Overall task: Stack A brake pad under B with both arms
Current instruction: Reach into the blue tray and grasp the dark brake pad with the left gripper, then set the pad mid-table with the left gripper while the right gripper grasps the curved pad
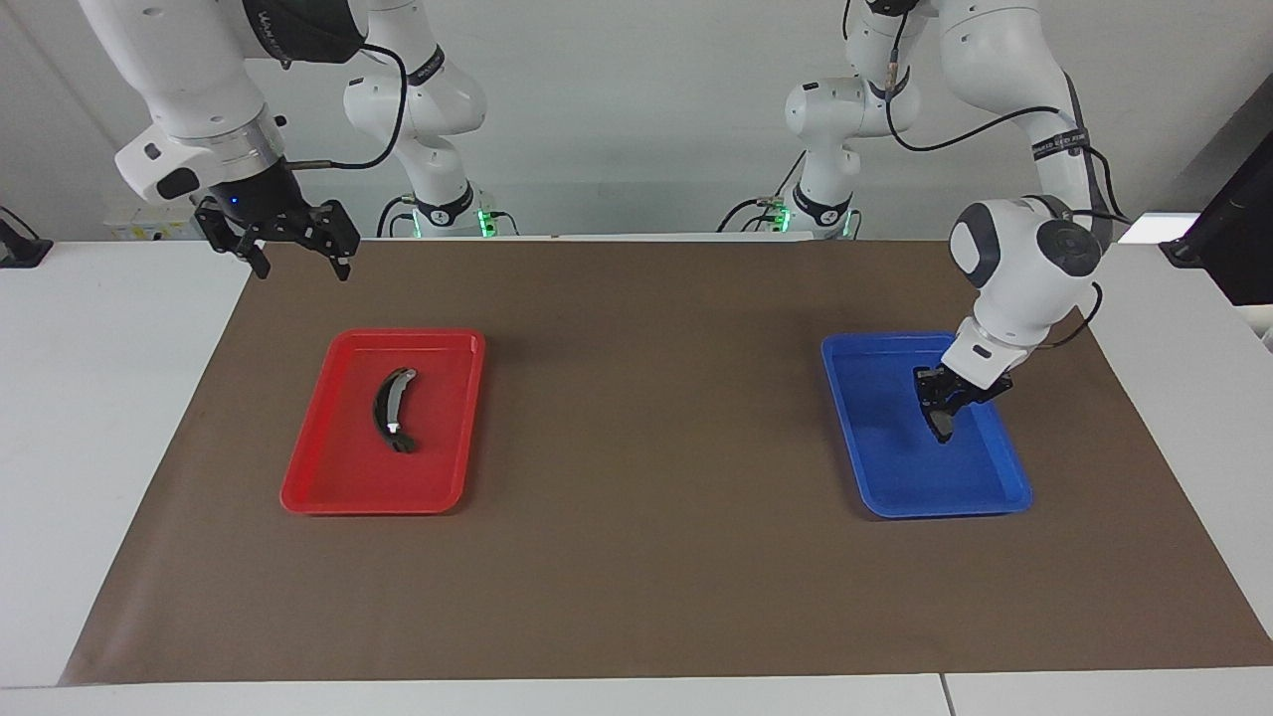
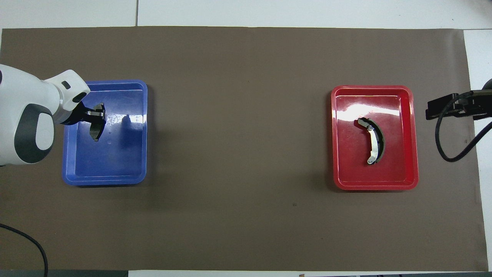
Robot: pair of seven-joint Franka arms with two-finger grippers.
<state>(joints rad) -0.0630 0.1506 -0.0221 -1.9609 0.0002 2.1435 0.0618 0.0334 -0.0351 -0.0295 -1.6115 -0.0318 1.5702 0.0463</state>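
Note:
My left gripper [image 1: 945, 398] [image 2: 96, 119] is shut on the short dark A brake pad [image 1: 941, 422] [image 2: 95, 130] and holds it lifted over the blue tray [image 1: 885, 467] [image 2: 115, 169]. The longer curved piece B [image 1: 391, 410] [image 2: 374, 145], black with a grey strip, lies in the red tray [image 1: 328, 477] [image 2: 399, 177]. My right gripper [image 1: 294, 257] hangs open in the air over the brown mat's right edge, beside the red tray; in the overhead view only its dark body [image 2: 457, 104] shows at the frame's edge. The right arm waits.
A brown mat [image 1: 636, 557] [image 2: 238, 115] covers the table between the two trays. A black cable [image 2: 453, 142] loops beside the red tray at the right arm's end. A dark monitor [image 1: 1233, 229] stands at the left arm's end.

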